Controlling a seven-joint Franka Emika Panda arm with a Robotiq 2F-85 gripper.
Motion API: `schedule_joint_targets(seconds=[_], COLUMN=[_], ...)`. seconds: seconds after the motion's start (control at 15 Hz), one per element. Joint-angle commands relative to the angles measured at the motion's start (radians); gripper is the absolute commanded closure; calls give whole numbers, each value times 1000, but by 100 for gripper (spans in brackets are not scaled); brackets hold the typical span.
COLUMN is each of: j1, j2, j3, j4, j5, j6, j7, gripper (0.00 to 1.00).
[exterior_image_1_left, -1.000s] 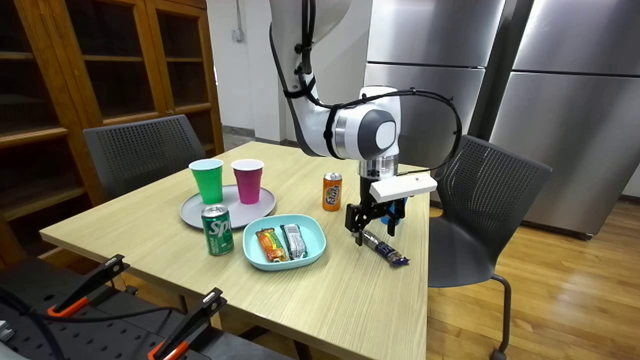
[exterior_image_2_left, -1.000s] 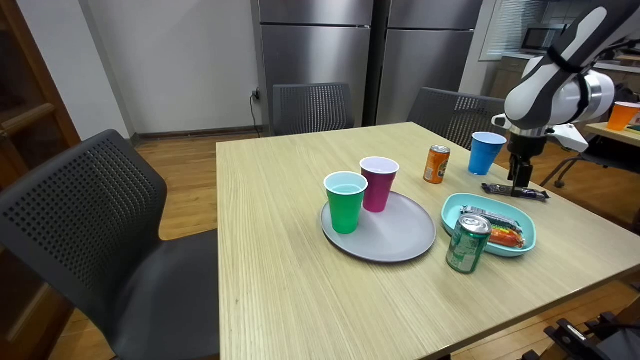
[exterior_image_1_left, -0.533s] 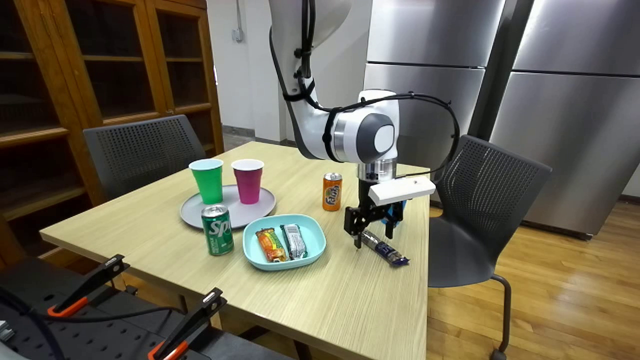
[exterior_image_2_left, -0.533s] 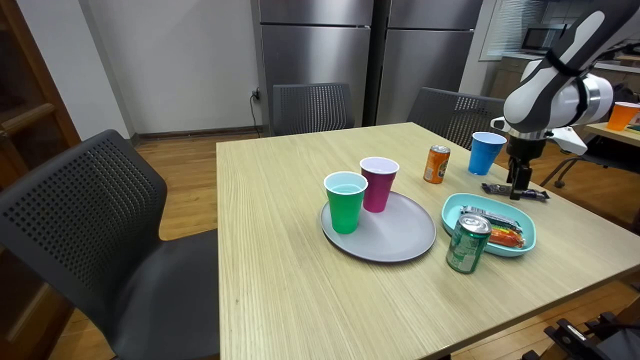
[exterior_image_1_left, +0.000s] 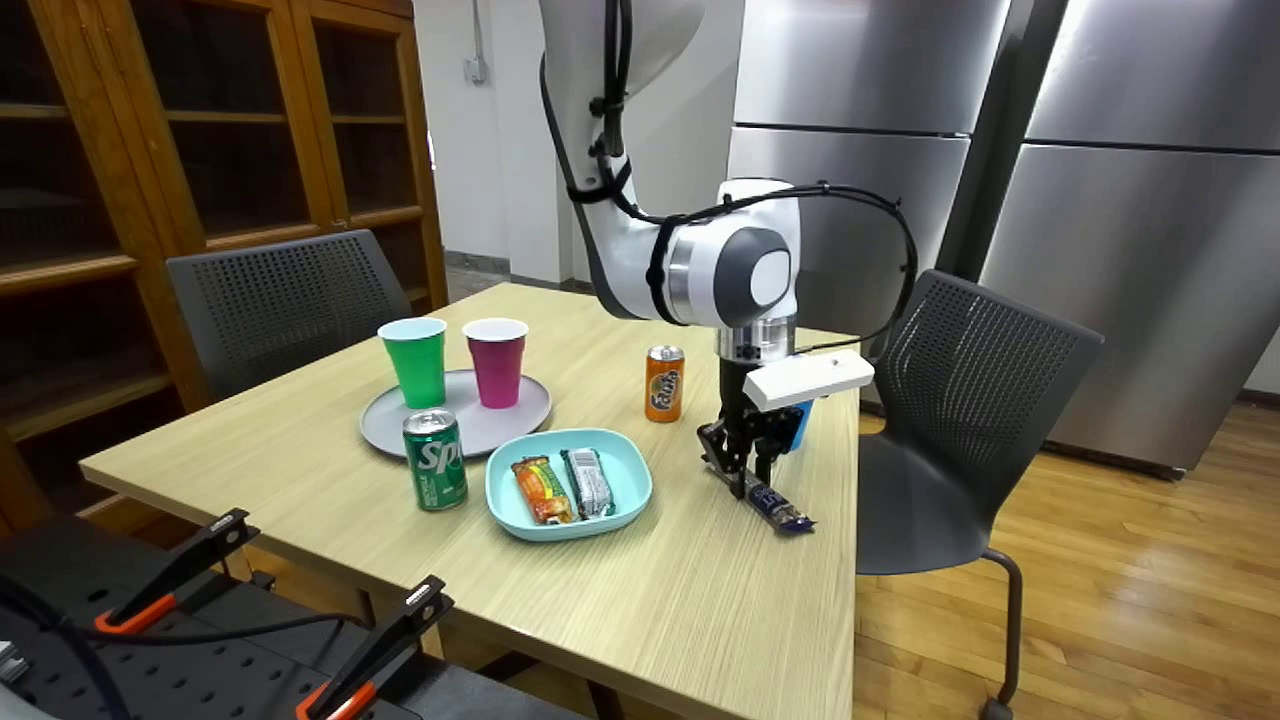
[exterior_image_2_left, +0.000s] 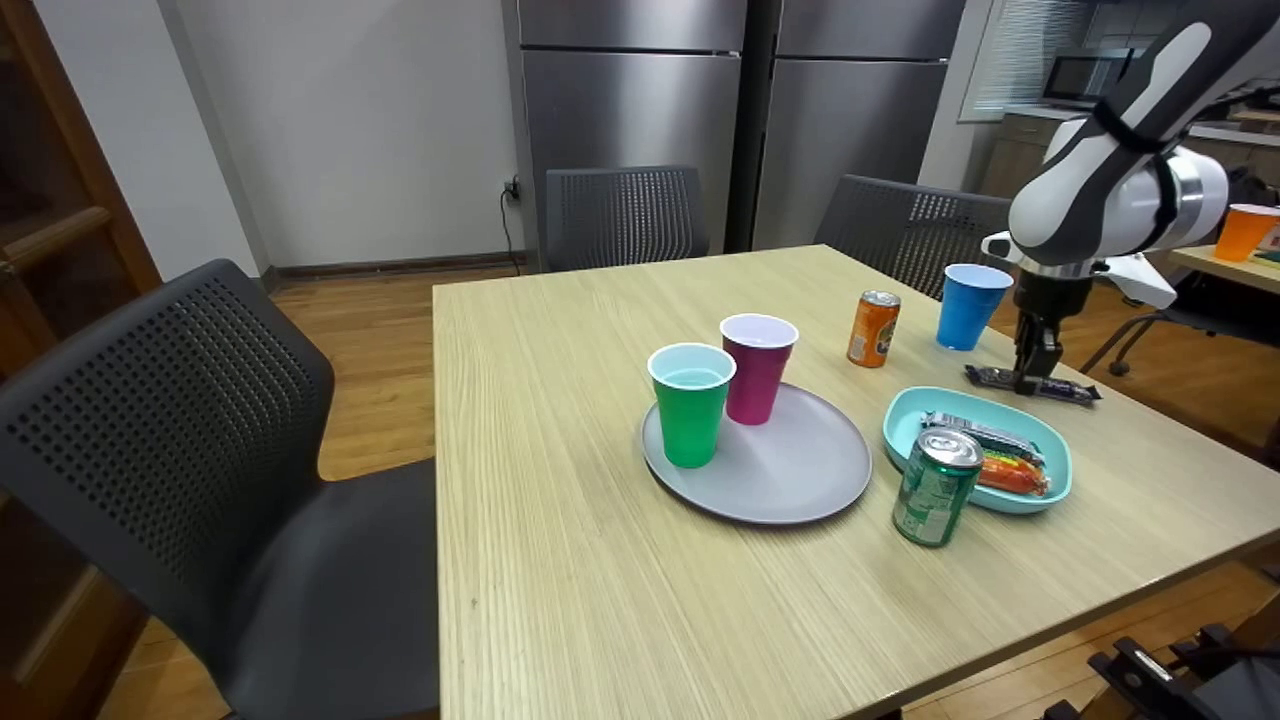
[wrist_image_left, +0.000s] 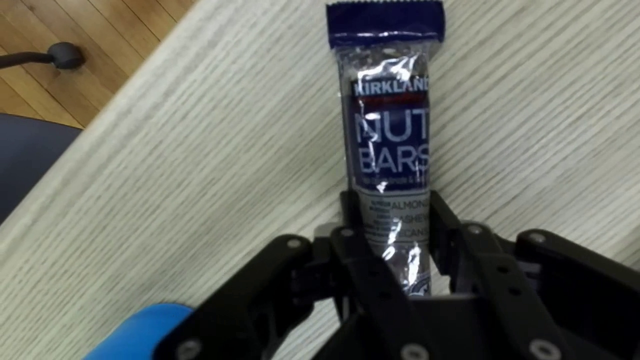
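Observation:
A nut bar in a clear and dark blue wrapper (wrist_image_left: 390, 125) lies flat on the table, shown in both exterior views (exterior_image_1_left: 782, 510) (exterior_image_2_left: 1070, 389). My gripper (wrist_image_left: 393, 215) points down over it, with the black fingers (wrist_image_left: 442, 220) pressed against both long sides of the wrapper around its lower half. The bar's near end is hidden under the gripper body in the wrist view. Close beside the gripper stands a blue cup (exterior_image_2_left: 970, 310), partly covered by the arm in an exterior view (exterior_image_1_left: 802, 425).
A teal tray (exterior_image_1_left: 620, 460) holding two wrapped bars stands nearby, with a green Sprite can (exterior_image_1_left: 435, 465) beside it. An orange Fanta can (exterior_image_1_left: 664, 385) is farther back. A grey plate (exterior_image_2_left: 790, 485) carries a green cup (exterior_image_2_left: 690, 410) and a magenta cup (exterior_image_2_left: 757, 375). Chairs flank the table.
The gripper sank slightly, then its fingers came together from wide apart onto the nut bar, which shifted a little. The cups, cans, plate and tray stayed put.

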Motion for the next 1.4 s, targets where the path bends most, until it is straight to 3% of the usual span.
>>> schedule_joint_targets(seconds=[0.0, 0.07, 0.2, 0.53, 1.33], j1=[-19, -13, -13, 1, 52], j2=[-14, -18, -35, -90, -268], j3=[7, -3, -11, -43, -39], j4=[-8, -15, -30, -88, -334], j5=[-8, -13, -18, -38, -61], j6=[14, 22, 21, 23, 49], j7=[-31, -23, -23, -12, 2], gripper=[95, 100, 94, 94, 94])
